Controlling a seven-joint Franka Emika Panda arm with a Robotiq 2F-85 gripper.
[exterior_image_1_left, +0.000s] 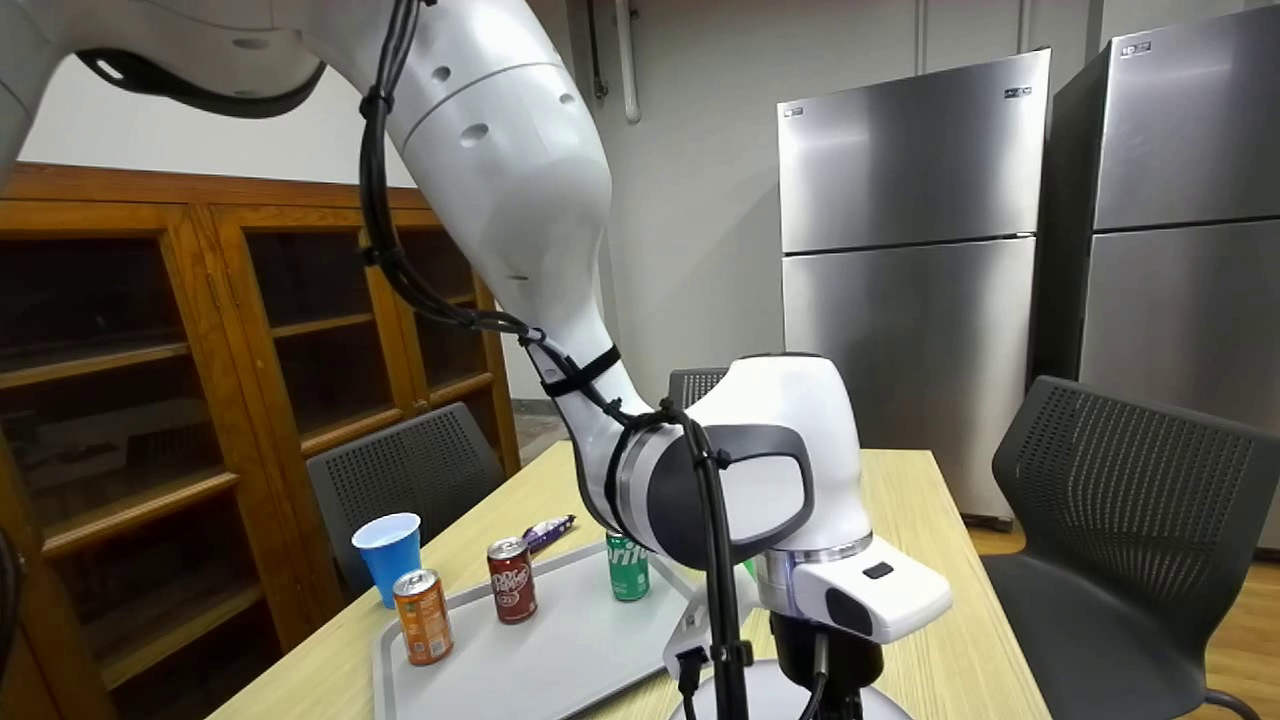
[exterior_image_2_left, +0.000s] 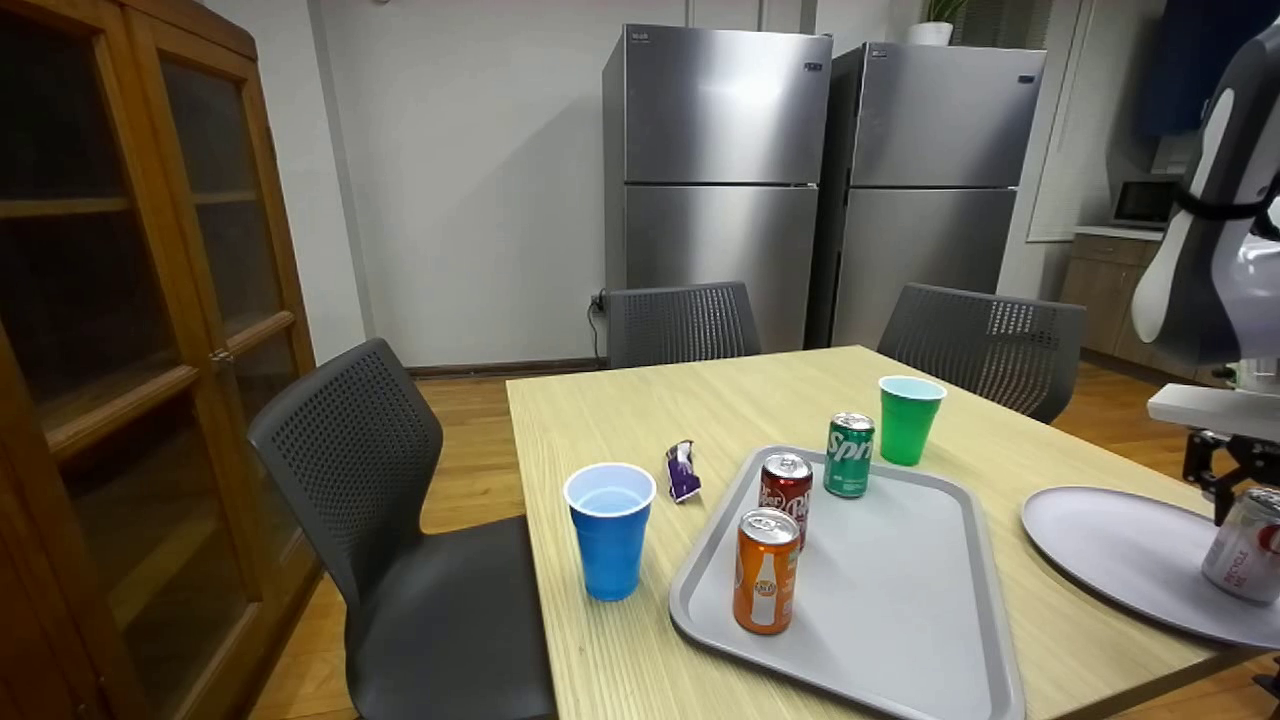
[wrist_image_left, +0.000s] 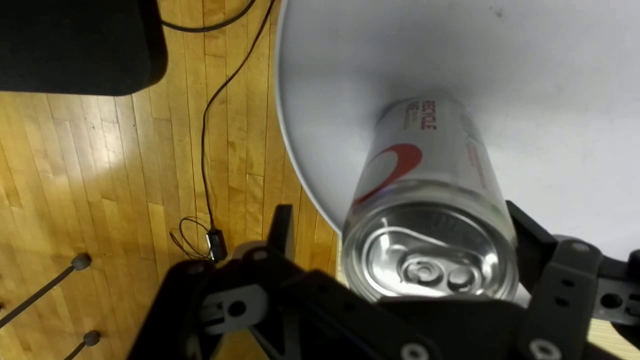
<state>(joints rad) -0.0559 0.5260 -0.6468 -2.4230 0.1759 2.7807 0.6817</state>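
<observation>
Before tall steel refrigerators (exterior_image_2_left: 720, 250), a pale wood-grain counter (exterior_image_2_left: 620, 410) carries a gray tray (exterior_image_2_left: 900, 580) and a plate (exterior_image_2_left: 1100, 540). The tray's raised rim presumably helps contain three soda cans (exterior_image_2_left: 765, 580); on the plate, a silver can (wrist_image_left: 432, 200) stands upright between fingers (wrist_image_left: 282, 225) spread wide, presumably to admit its girth.

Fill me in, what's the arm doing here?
The robot's gripper is at a silver can on the pale plate. Its jaws stand open on either side, with a gap showing along one side, so the can isn't gripped. An orange can, Dr Pepper can and Sprite can stand on the gray tray.
</observation>
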